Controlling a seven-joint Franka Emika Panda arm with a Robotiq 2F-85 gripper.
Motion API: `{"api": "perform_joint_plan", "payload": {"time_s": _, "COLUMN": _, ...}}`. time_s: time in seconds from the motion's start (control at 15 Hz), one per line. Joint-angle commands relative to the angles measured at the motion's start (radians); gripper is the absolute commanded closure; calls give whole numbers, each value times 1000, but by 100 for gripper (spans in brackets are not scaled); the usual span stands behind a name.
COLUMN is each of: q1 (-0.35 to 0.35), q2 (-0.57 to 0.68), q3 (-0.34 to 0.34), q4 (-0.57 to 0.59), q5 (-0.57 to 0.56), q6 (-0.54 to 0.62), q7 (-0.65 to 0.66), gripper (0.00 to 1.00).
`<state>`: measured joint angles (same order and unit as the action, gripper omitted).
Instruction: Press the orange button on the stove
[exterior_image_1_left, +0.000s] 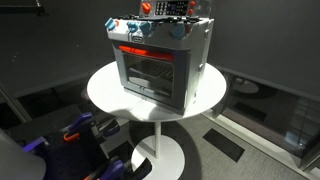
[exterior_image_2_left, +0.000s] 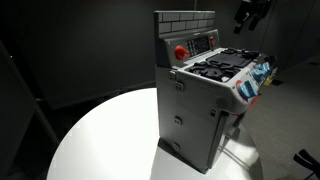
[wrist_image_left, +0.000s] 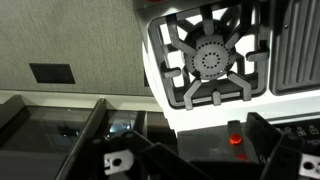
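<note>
Wrist view: gripper (wrist_image_left: 200, 160) jaws spread wide, empty, above the back panel. Grey stove (exterior_image_1_left: 150, 70) sits toward far edge of round white table (exterior_image_1_left: 105, 88) in an exterior view. Orange button (exterior_image_2_left: 181, 51) on its back panel, untouched.

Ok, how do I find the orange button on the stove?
Find the round white table; the grey stove stands on it. Look at the upright back panel behind the burners. The button is the larger round red-orange spot there, beside a red-framed rectangle.
</note>
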<state>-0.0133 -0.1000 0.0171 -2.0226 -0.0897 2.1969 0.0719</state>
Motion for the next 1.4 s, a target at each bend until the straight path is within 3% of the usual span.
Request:
{"api": "perform_joint_plan", "payload": {"time_s": 0.0, "q1": 3, "q2": 0, "q3": -3, "q4": 3, "q5": 0, "q6": -3, "q7": 0, "gripper": 0}}
{"api": "perform_joint_plan", "payload": {"time_s": 1.33, "q1": 22, "q2": 165, "q3": -2, "q4": 74, "q5": -17, "q6": 208, "q7": 34, "gripper": 0}}
